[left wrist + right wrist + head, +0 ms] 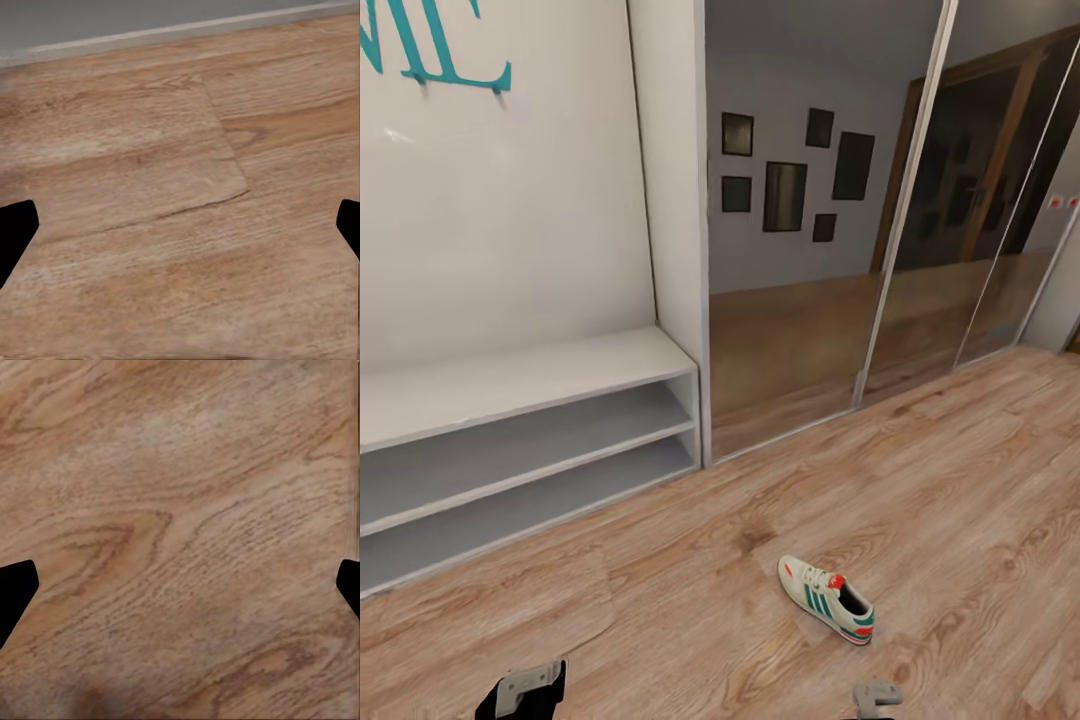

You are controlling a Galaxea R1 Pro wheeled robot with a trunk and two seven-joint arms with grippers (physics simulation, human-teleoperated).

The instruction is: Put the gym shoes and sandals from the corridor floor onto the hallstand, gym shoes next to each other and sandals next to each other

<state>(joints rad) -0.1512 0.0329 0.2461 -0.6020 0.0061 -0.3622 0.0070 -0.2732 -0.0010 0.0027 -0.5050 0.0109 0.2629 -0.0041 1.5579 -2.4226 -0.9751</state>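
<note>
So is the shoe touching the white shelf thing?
Apart. The head view shows the gym shoe lying alone on the corridor floor, bare planks between it and the hallstand.

Wood-grain plank floor, matt; glossy mirrored doors.

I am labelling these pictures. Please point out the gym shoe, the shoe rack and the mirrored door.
gym shoe (825, 598): head view, green side stripes.
shoe rack (510, 380): head view, bench top.
mirrored door (800, 300): head view, left glass panel.

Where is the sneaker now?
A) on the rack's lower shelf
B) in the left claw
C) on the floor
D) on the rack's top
C: the sneaker lies on the wood floor, apart from the rack.
</note>
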